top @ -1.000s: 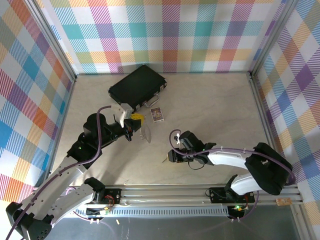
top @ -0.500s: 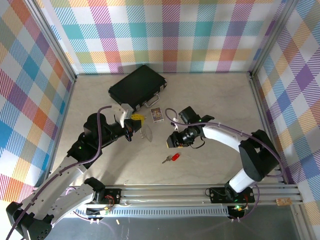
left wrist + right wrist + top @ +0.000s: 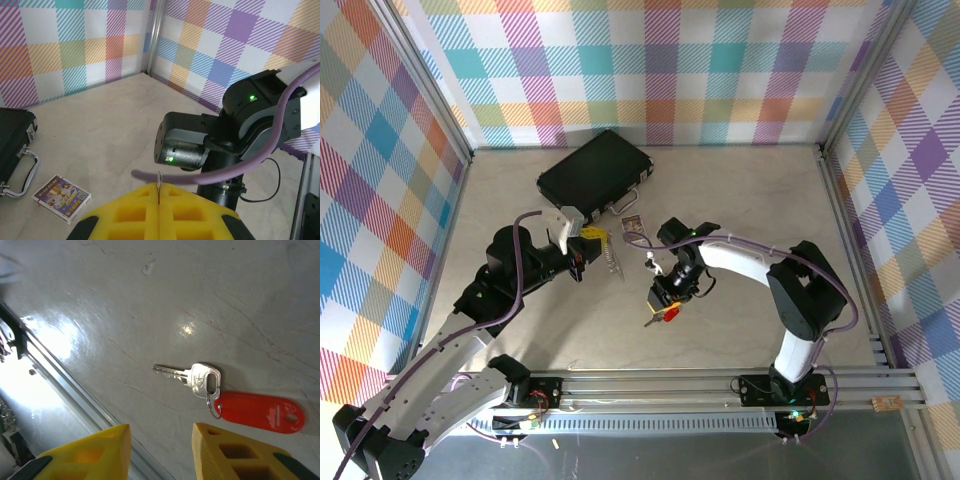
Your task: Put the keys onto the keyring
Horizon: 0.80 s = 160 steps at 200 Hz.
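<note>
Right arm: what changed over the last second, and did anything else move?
The right gripper backed away from the key, then swung back over it with its fingers open. The key lies unheld. The left gripper stayed shut on the keyring.

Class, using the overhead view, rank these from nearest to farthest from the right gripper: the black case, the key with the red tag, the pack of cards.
Measured from the right gripper:
1. key with red tag, right at its fingertips, on the near side.
2. pack of cards, farther back and to the left.
3. black case, at the back left of the table.
</note>
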Each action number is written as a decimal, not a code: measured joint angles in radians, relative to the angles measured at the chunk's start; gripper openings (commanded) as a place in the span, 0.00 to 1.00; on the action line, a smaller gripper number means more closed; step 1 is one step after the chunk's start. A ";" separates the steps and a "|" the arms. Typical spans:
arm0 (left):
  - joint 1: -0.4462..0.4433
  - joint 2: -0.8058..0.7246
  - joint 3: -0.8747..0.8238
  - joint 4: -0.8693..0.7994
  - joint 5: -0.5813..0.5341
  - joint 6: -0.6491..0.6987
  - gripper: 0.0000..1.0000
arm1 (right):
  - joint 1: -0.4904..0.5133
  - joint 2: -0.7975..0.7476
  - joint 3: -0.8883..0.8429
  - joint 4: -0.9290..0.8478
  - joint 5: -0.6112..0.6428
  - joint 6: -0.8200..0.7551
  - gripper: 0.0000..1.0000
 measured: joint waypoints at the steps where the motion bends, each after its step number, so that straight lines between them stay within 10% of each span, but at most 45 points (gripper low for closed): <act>1: 0.000 0.000 0.000 0.000 0.000 0.000 0.00 | 0.002 0.002 0.002 0.000 0.002 0.000 0.36; 160: 0.013 0.000 0.000 0.000 0.011 -0.004 0.00 | 0.080 0.137 0.095 -0.092 0.178 -0.090 0.21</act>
